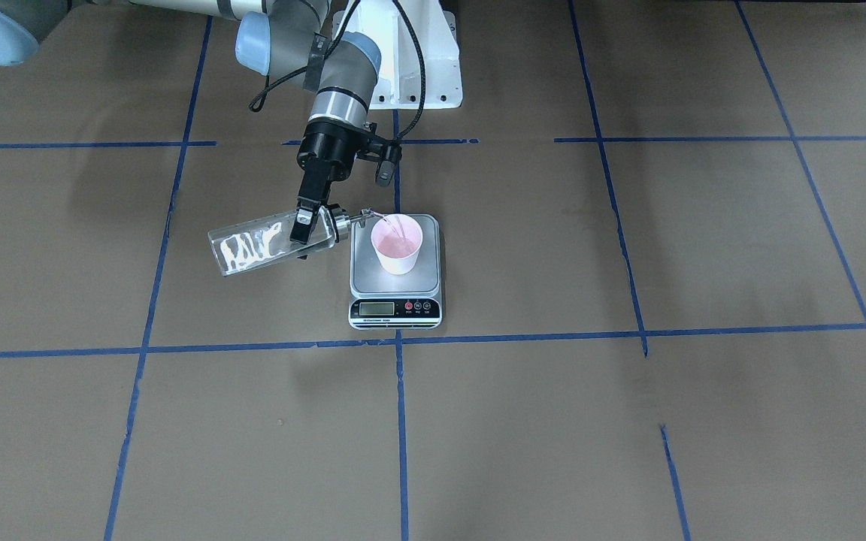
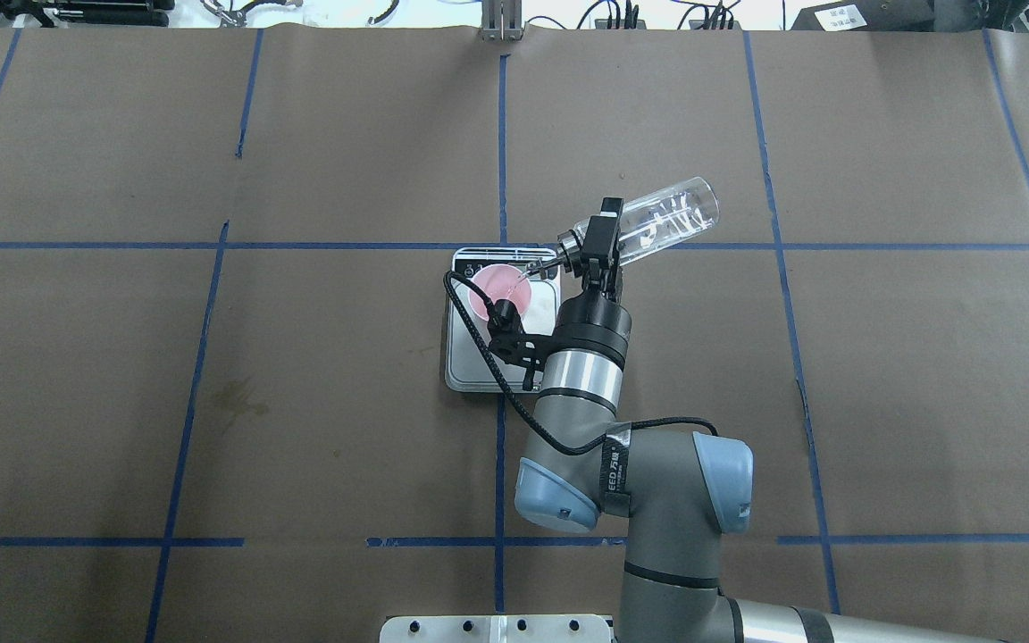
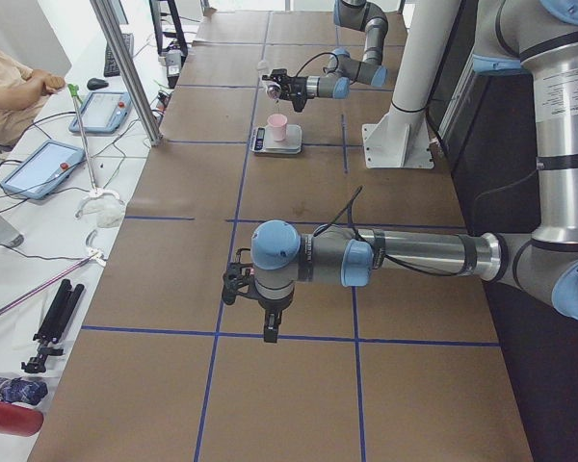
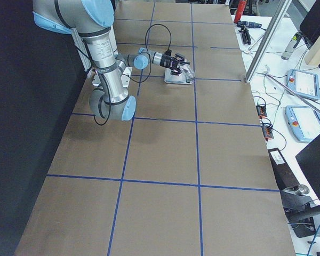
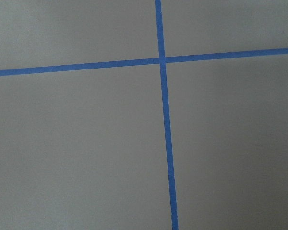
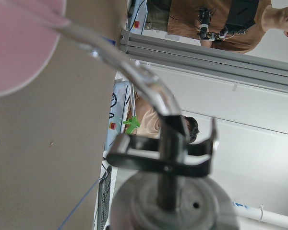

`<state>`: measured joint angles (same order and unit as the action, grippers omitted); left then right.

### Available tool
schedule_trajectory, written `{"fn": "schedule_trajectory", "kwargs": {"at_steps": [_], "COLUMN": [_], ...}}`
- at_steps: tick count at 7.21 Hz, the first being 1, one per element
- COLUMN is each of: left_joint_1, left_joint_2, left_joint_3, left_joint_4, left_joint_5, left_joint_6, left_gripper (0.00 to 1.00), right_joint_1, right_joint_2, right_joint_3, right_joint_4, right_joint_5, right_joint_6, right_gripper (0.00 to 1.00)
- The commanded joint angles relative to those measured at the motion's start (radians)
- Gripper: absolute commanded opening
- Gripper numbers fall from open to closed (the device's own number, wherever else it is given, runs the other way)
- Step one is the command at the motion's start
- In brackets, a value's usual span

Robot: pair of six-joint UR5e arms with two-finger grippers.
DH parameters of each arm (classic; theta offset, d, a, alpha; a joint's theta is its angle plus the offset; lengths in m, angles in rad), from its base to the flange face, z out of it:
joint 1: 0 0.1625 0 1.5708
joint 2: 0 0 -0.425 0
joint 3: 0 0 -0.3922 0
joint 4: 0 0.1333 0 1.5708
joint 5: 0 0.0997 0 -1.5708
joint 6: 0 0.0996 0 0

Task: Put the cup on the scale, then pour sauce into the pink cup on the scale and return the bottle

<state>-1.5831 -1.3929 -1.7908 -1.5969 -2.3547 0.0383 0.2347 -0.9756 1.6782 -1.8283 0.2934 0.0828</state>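
The pale pink cup [image 1: 397,244] stands upright on the steel scale [image 1: 395,289] near the table's middle; both also show in the overhead view, cup [image 2: 497,290] and scale [image 2: 479,366]. My right gripper [image 1: 305,225] is shut on the clear glass bottle [image 1: 260,244], near its silver cap. The bottle is tipped nearly flat, its thin spout [image 1: 365,218] over the cup's rim, and a clear stream runs into the cup. The right wrist view shows the spout [image 6: 134,72] reaching the cup [image 6: 19,43]. My left gripper [image 3: 270,327] hangs over bare table far from the scale; I cannot tell whether it is open.
Brown paper with blue tape lines [image 5: 165,120] covers the table. The white robot base [image 1: 418,60] stands behind the scale. Beyond the table's far edge are a metal post [image 3: 125,67], tablets [image 3: 39,168] and people.
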Motion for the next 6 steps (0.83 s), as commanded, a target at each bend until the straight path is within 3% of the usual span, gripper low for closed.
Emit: {"fn": "schedule_trajectory", "kwargs": {"at_steps": [1,6], "left_joint_1": [0.0,0.0], "left_joint_2": [0.0,0.0], "left_joint_3": [0.001,0.001], "left_joint_4": [0.0,0.0], "left_joint_5": [0.0,0.0], "left_joint_6": [0.0,0.0], "left_gripper": [1.0,1.0], "right_joint_1": [0.0,0.0], "right_joint_2": [0.0,0.003], "right_joint_3": [0.0,0.002], "right_joint_4": [0.0,0.007], "right_joint_5": [0.0,-0.007], "right_joint_6": [0.0,0.003], "right_gripper": [0.0,0.0]}}
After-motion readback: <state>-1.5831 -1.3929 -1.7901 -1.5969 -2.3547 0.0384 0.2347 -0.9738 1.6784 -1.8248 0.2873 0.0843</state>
